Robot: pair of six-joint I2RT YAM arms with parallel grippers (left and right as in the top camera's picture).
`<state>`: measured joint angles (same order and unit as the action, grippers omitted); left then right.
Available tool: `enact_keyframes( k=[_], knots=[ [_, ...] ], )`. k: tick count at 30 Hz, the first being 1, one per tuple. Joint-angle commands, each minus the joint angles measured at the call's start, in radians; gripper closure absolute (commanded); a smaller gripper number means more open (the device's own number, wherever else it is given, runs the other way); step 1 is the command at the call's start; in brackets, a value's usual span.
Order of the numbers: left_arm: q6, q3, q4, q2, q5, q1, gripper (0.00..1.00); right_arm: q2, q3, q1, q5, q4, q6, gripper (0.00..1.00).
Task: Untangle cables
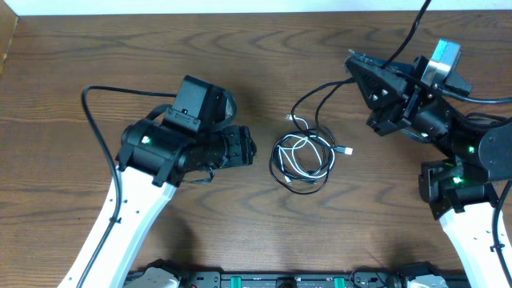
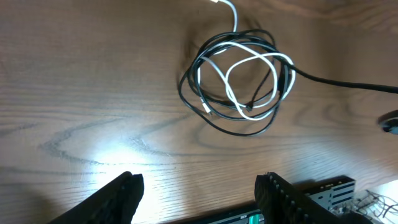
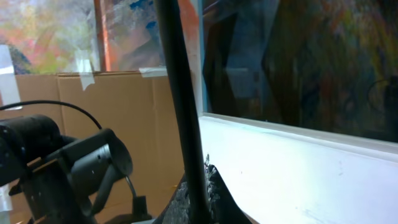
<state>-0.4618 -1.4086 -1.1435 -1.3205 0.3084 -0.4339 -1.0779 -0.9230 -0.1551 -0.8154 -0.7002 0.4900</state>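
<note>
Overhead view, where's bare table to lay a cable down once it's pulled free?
Bare wood: the far strip of the table between the left arm and right arm, and the near strip between the cables and the front rail. Crowded: the middle, where the tangle sits between both arms.

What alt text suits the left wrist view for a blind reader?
A black cable and a white cable lie coiled together in one tangle on a wooden table. The two dark fingertips of the open left gripper show at the bottom edge.
</note>
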Motion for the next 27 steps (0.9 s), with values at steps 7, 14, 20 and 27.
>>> enact_keyframes(
  k=[7,14,20,27],
  knots=[
    [0.043,-0.002,0.05,-0.185,-0.014,-0.037,0.35,0.011,-0.012,0.013,0.027,-0.006,0.011,0.99],
    [0.151,-0.002,0.136,-0.325,-0.014,-0.092,0.14,0.011,-0.012,0.057,0.027,-0.003,0.034,0.99],
    [0.155,-0.002,0.185,-0.404,-0.012,-0.12,0.09,0.011,-0.012,0.124,0.028,-0.004,0.111,0.99],
    [0.167,-0.002,0.244,-0.486,-0.004,-0.184,0.06,0.011,-0.012,0.16,0.028,-0.004,0.145,0.99]
  ],
)
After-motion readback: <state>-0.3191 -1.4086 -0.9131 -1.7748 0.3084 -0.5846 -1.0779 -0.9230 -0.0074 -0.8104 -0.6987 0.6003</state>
